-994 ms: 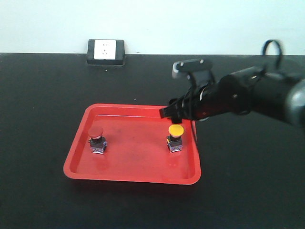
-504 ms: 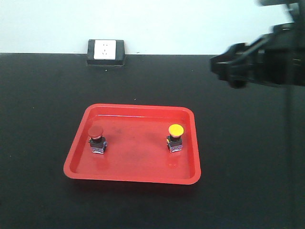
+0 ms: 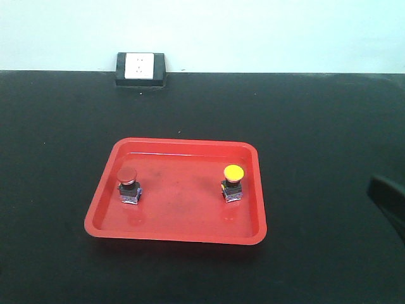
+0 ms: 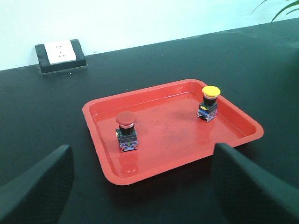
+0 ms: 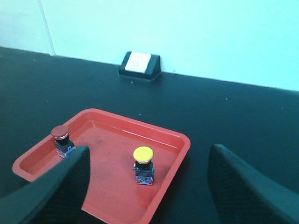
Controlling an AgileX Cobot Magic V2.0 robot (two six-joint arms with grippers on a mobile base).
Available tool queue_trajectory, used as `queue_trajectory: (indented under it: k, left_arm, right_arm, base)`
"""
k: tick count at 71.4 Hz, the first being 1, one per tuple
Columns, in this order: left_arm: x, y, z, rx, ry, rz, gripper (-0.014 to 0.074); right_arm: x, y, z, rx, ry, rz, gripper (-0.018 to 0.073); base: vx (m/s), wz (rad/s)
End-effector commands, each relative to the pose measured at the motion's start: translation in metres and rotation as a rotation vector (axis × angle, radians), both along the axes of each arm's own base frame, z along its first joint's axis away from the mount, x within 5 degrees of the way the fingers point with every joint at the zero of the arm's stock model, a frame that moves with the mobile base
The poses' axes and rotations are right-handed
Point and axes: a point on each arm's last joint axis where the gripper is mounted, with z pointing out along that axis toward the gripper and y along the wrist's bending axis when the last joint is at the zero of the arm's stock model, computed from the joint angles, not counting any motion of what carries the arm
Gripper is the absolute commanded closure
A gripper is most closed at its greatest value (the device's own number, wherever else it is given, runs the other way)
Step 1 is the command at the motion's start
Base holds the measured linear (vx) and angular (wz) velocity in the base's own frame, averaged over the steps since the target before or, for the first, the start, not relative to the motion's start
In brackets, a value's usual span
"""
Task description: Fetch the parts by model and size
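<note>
Red tray (image 5: 173, 140) holds red-capped switch (image 5: 61, 140) and yellow-capped switch (image 5: 143, 165); jaws spread wide.

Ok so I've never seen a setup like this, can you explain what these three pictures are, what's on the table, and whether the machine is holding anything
This is a two-armed robot at a black table. One picture comes from a camera facing the table from the front; the other two come from cameras on the robot's wrists, looking out past their own jaws.

On the table sits a red tray. In it stand two push-button switches, apart from each other: a red-capped switch and a yellow-capped switch. Against the back wall is a white socket in a black box.

The dark shapes at the bottom corners of the wrist views are the jaws of the left gripper and the right gripper. Both are spread wide with nothing between them, so nothing is held. The dark piece at the front view's right edge looks like part of an arm.
</note>
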Motion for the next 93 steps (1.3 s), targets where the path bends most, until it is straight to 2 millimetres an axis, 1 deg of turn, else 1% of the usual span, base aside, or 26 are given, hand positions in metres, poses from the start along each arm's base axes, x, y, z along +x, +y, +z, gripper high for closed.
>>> queue_trajectory:
  k: [1, 6, 12, 14, 19, 23, 26, 27, 31, 32, 35, 36, 37, 40, 93]
  left_arm:
    - [0.001, -0.001, 0.013, -0.043, -0.065, -0.003, 0.0020]
    - [0.001, -0.001, 0.013, -0.042, -0.064, -0.003, 0.0020]
    - [0.001, -0.001, 0.013, -0.041, -0.065, -0.003, 0.0029]
    - [0.001, -0.001, 0.013, -0.041, -0.065, -0.003, 0.0041]
    - [0.001, -0.001, 0.013, -0.042, -0.066, -0.003, 0.0107]
    - [0.001, -0.001, 0.013, -0.038, -0.067, -0.004, 0.0182]
    - [0.001, -0.001, 0.013, -0.036, -0.067, -0.005, 0.0282]
    - [0.001, -0.001, 0.013, -0.035, -0.068, -0.005, 0.0330]
    - [0.001, -0.001, 0.013, -0.025, -0.072, -0.008, 0.0454]
    - [0.001, -0.001, 0.013, -0.019, -0.075, -0.009, 0.0508]
    - [0.001, -0.001, 0.013, -0.014, -0.078, -0.010, 0.0608]
    - [0.001, -0.001, 0.013, -0.012, -0.078, -0.011, 0.0606]
    - [0.001, -0.001, 0.013, -0.012, -0.078, -0.011, 0.0605]
    - [0.001, -0.001, 0.013, -0.013, -0.079, -0.010, 0.0605]
    - [0.001, -0.001, 0.013, -0.022, -0.074, -0.009, 0.0603]
  right_arm:
    - [-0.014, -0.007, 0.000, 0.033, -0.162, 0.004, 0.0052]
    - [-0.024, -0.011, -0.014, 0.022, -0.197, 0.007, 0.0052]
    - [-0.030, -0.014, -0.026, 0.007, -0.218, 0.009, 0.0052]
    - [-0.031, -0.014, -0.030, 0.012, -0.217, 0.009, 0.0052]
    - [-0.031, -0.014, -0.039, 0.009, -0.201, 0.010, 0.0055]
    - [-0.030, -0.014, -0.041, 0.009, -0.195, 0.011, 0.0075]
    - [-0.030, -0.014, -0.041, 0.010, -0.195, 0.011, 0.0122]
    - [-0.030, -0.014, -0.041, 0.012, -0.199, 0.011, 0.0141]
    - [-0.030, -0.014, -0.040, 0.008, -0.206, 0.012, 0.0251]
    - [-0.030, -0.014, -0.040, 0.008, -0.206, 0.012, 0.0286]
    - [-0.030, -0.014, -0.041, 0.006, -0.202, 0.012, 0.0400]
    - [-0.030, -0.014, -0.041, 0.006, -0.202, 0.012, 0.0440]
    - [-0.030, -0.014, -0.041, 0.005, -0.201, 0.011, 0.0501]
    - [-0.030, -0.014, -0.041, 0.006, -0.197, 0.010, 0.0577]
    - [-0.030, -0.014, -0.041, 0.012, -0.189, 0.012, 0.0569]
  base:
    - [0.00, 0.00]
    - [0.00, 0.00]
    - [0.00, 0.00]
    - [0.00, 0.00]
    - [0.00, 0.00]
    - [0.00, 0.00]
    - [0.00, 0.00]
    - [0.00, 0.00]
    - [0.00, 0.00]
    - [0.00, 0.00]
    - [0.00, 0.00]
    - [0.00, 0.00]
    - [0.00, 0.00]
    - [0.00, 0.00]
    - [0.00, 0.00]
